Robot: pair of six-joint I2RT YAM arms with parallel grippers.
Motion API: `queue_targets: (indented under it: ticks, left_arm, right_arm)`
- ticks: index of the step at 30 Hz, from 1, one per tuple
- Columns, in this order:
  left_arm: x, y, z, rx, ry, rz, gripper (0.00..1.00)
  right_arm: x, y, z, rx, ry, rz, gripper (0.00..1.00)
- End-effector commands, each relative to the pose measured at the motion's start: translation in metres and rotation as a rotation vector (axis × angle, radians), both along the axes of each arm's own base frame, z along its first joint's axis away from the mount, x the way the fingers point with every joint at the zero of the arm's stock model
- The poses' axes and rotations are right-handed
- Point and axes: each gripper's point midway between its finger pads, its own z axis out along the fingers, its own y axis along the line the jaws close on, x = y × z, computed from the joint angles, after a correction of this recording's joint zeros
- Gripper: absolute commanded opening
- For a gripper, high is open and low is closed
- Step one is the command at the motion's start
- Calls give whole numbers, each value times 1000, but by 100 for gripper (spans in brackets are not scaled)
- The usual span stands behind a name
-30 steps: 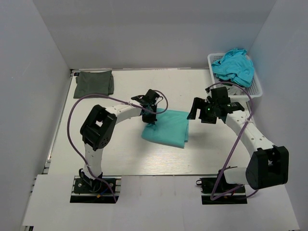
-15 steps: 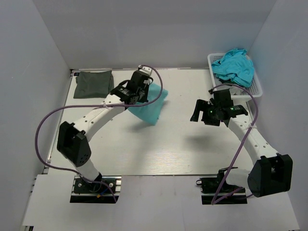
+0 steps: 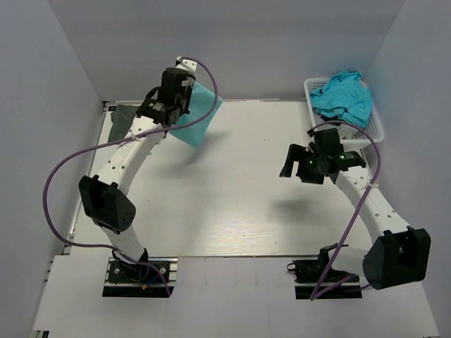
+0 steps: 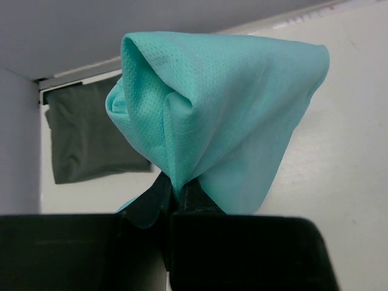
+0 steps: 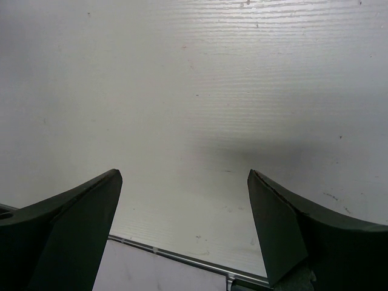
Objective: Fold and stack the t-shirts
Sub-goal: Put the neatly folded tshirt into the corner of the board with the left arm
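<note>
White table [image 3: 246, 211], faint wood-grain lines, a few small dark specks and scuffs visible in the right wrist view. Soft grey shadow patches on it, 1 right of middle. White plastic basket [image 3: 378, 127] with perforated walls sits at the table's far right corner, close to the right wall [image 3: 423, 105]. 3 plain pale grey walls box the table in: back wall [image 3: 232, 49], left wall [image 3: 42, 141] and the right one. Thin metal rail [image 3: 232, 255] runs along the table's near edge; a 2nd rail [image 3: 72, 225] runs down its left edge. Flat white board [image 3: 232, 303] lies in front of the near rail.
</note>
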Motion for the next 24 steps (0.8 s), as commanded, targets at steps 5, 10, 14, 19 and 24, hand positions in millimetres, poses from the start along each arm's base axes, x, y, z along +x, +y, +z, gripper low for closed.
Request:
queue_targets:
  ticks: [5,10,14,19,24]
  left_arm:
    - [36,50,8,35,-9,66,0]
    - [61,89,2,15,-10,117,0]
    - [76,112,2,5,6,133,0]
    - [92,140,-21,-5,45,168,0]
    - [105,172,-28,-39,45,205,0]
  right_arm:
    - [9,6,30,47,-41,-19,90]
    - [16,6,35,64,-37,-37,90]
    - [19,13,31,71,-12,-29,90]
    - [22,14,20,64,40,-46,90]
    - [28,13,19,56,42,-55,90]
